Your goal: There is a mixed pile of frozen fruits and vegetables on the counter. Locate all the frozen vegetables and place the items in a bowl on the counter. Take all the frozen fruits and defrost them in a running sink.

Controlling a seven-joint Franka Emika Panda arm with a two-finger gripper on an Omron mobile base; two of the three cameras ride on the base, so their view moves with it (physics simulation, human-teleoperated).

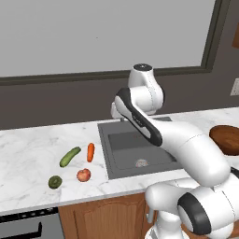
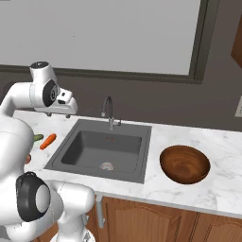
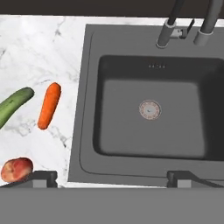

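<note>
On the white marble counter (image 1: 28, 149) left of the sink lie the green cucumber (image 1: 70, 157), the orange carrot (image 1: 90, 152), the red apple (image 1: 83, 175) and the dark green round fruit (image 1: 55, 182), all apart. The hand view shows the cucumber (image 3: 13, 106), carrot (image 3: 49, 105) and apple (image 3: 16, 169) at its left. My gripper (image 2: 56, 113) hangs high over the sink's left rim, open and holding nothing, its fingertips (image 3: 41, 177) spread wide. The dark grey sink (image 2: 94, 146) is dry, and no water runs from its faucet (image 2: 109, 111). The reddish-brown bowl (image 2: 185, 164) sits to the sink's right with nothing in it.
A dark wall with a large window frame runs behind the counter. Brown wooden cabinets (image 2: 156, 220) stand below the counter. My own arm hides part of the cucumber (image 2: 38, 137) and apple in the right base view. The round metal drain (image 3: 150, 110) lies mid-basin.
</note>
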